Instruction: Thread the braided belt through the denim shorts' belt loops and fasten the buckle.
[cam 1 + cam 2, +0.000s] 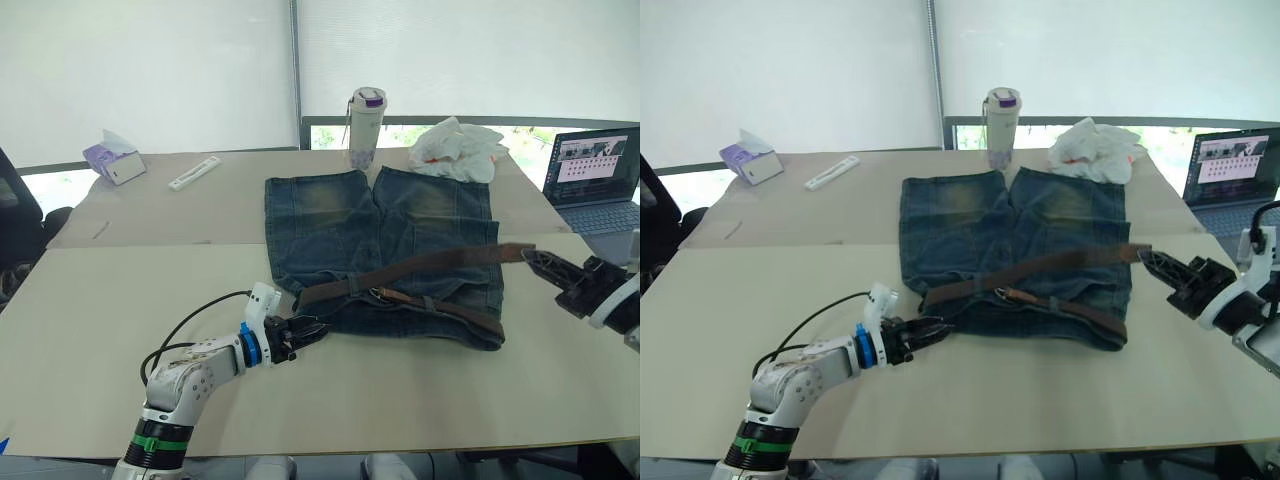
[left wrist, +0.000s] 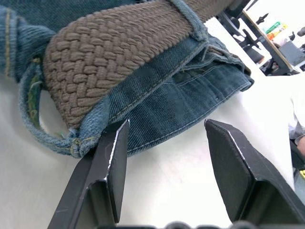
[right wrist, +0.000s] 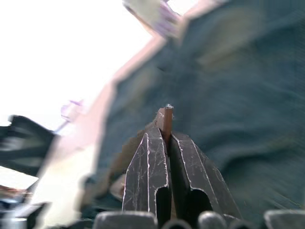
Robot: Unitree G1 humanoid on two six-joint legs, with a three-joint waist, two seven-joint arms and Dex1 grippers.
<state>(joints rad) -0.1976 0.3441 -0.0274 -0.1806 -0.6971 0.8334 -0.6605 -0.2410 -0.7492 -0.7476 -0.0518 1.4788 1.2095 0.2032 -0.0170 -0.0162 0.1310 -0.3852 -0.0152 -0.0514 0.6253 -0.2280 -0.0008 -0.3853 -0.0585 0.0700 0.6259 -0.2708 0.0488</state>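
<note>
The denim shorts [image 1: 385, 225] lie flat mid-table, waistband toward me. The braided belt [image 1: 420, 264], a brown strap, runs across the waistband and doubles back along its front edge. A small silver buckle [image 1: 384, 293] rests near the waistband's middle. My right gripper [image 1: 530, 257] is shut on the belt's end [image 3: 165, 118] just off the shorts' right side. My left gripper [image 1: 312, 328] stands open at the waistband's left corner, one finger [image 2: 110, 162] touching the denim beside a belt loop [image 2: 29, 112]. The woven strap [image 2: 105, 57] passes under another loop [image 2: 191, 16].
At the back of the table stand a bottle with a purple lid [image 1: 366, 125] and a white plastic bag [image 1: 460, 148]. A laptop [image 1: 595, 180] sits far right. A tissue box [image 1: 113, 157] and a white stick [image 1: 195, 172] lie at the back left.
</note>
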